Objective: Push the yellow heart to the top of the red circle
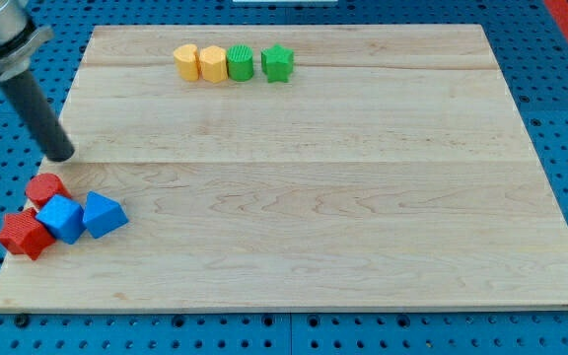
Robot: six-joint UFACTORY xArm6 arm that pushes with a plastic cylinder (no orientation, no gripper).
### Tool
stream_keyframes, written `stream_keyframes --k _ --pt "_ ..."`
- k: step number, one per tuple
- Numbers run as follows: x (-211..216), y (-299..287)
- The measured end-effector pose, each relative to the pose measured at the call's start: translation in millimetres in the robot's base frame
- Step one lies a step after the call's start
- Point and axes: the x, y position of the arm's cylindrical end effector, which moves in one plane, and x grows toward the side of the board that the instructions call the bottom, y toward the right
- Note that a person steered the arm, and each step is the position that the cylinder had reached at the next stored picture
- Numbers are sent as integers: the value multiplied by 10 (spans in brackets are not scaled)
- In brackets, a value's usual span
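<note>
At the view's left edge of the pale wooden board (294, 197), my tip (62, 156), the lower end of the straight dark rod, rests on the wood just above the red circular block (44, 187), close to it though I cannot tell whether the two touch; the arm carries no gripper, so nothing opens or closes, and the tip holds nothing. That red circle heads a tight cluster in the board's lower-left corner: a red block of unclear, perhaps star-like shape (24, 234) sits below it almost at the board's left rim, a blue block with angled faces (62, 218) presses against both reds, and a second blue block, roughly triangular, (104, 214) lies just to the right of the first. The cluster has very little room toward the left edge and only a narrow strip toward the bottom edge, while the wood to its right is bare across the whole middle and right side of the board. Near the top edge stands a row of four blocks, side by side: the yellow heart block (186, 61) at the row's left end, a yellow block of roughly hexagonal outline (212, 63) touching it, a green rounded block (240, 63) next, and a green star block (277, 62) slightly apart at the right end. The heart is well apart from the red circle, up and to the right of it; which way it points and its long axis cannot be made out at this size. Blue perforated metal surface (560, 59) surrounds the board.
</note>
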Motion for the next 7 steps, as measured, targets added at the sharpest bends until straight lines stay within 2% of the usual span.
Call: stream_keyframes --k 4,6,7 --pt "-1265 344" --pt "-1717 605" --pt "-1774 876"
